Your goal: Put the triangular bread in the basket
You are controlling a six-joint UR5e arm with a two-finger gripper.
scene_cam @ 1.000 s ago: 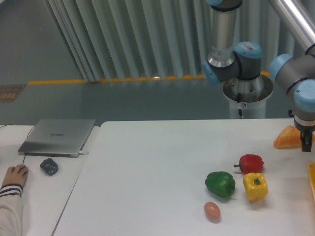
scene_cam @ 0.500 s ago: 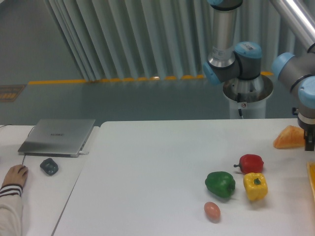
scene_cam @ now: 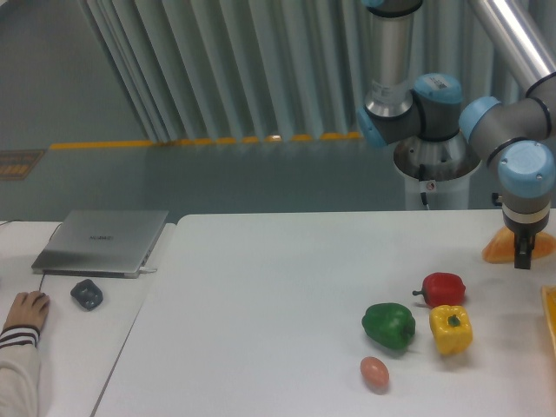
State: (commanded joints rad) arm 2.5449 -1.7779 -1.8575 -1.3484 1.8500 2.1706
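Note:
The triangular bread, golden-orange with a browned crust, lies on the white table at the far right. My gripper points down right at the bread's middle, with bread showing on both sides of it. Only one dark finger shows, so I cannot tell how the jaws stand or whether they hold the bread. The basket is a narrow orange-yellow strip at the right edge of the view, in front of the bread.
A red pepper, a yellow pepper, a green pepper and a small tan egg lie left of the basket. A laptop, a dark mouse and a person's hand are at the far left.
My gripper has shifted left, from the bread's right end to its middle. The bread and the other things have stayed where they were.

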